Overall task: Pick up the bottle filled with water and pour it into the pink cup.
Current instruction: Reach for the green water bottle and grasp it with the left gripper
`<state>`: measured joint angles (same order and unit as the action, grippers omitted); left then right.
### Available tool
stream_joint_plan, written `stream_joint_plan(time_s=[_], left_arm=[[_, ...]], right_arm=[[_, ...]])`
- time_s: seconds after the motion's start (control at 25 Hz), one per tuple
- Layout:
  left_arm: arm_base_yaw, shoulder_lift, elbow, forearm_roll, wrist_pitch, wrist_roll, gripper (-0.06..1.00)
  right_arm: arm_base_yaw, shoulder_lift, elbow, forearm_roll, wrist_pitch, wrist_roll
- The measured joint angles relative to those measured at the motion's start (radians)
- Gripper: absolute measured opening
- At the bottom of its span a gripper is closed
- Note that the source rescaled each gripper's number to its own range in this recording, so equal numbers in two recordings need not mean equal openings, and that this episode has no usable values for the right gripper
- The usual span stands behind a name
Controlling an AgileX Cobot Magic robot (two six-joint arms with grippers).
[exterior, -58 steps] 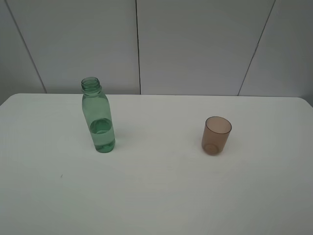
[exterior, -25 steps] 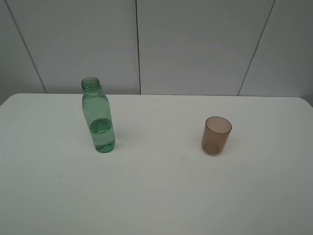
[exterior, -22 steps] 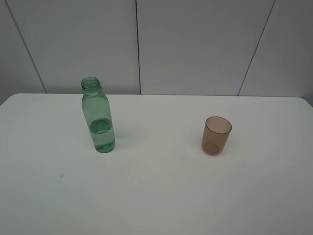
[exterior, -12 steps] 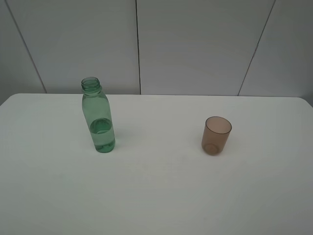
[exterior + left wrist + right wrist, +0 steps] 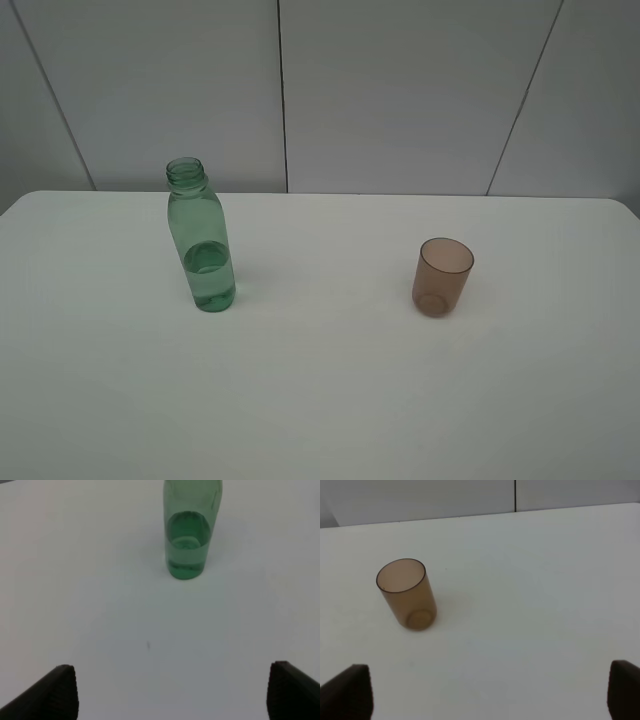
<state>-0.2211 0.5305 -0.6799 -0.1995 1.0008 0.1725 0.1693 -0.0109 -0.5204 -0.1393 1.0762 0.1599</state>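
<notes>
Change since earlier: nothing on the bench (image 5: 320,400) has shifted; bottle and cup stand exactly where they stood in the earlier high views.
Bottle: the bottle (image 5: 200,250) is green and see-through and stands on its base on the left part of the bench, towards the back. Its threaded neck is open and uncapped, and water fills roughly the lower third.
Bottle from the left wrist: the bottle (image 5: 190,535) stands ahead of the left pincer and well apart from it, with bare bench between them. Its neck is cut off by the frame.
Pink cup: the pink cup (image 5: 442,278) is a brownish-pink tumbler standing upright on the right part of the bench with its mouth up, well apart from the bottle.
Cup from the right wrist: the pink cup (image 5: 407,595) stands ahead of the right pincer and off to one side, untouched.
Left pincer: the left pincer (image 5: 175,695) has its two dark tips spread wide apart, with nothing between them.
Right pincer: the right pincer (image 5: 485,692) also has its tips spread wide, gripping nothing.
Speck: a small dark speck (image 5: 148,645) lies on the bench between the bottle and the left pincer.
Backdrop: a pale panelled wall (image 5: 400,90) rises behind the bench.
</notes>
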Motion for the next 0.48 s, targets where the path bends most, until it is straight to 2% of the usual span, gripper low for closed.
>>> stream_joint_plan(time_s=[0.16, 0.48], left_arm=[[-0.044, 0.131, -0.022, 0.001, -0.065, 0.003, 0.98], [-0.046, 0.408, -0.068, -0.007, -0.134, 0.054, 0.98]], right_arm=[[0.0, 0.0, 0.0, 0.0, 0.0, 0.0], [0.0, 0.0, 0.0, 0.0, 0.0, 0.0]])
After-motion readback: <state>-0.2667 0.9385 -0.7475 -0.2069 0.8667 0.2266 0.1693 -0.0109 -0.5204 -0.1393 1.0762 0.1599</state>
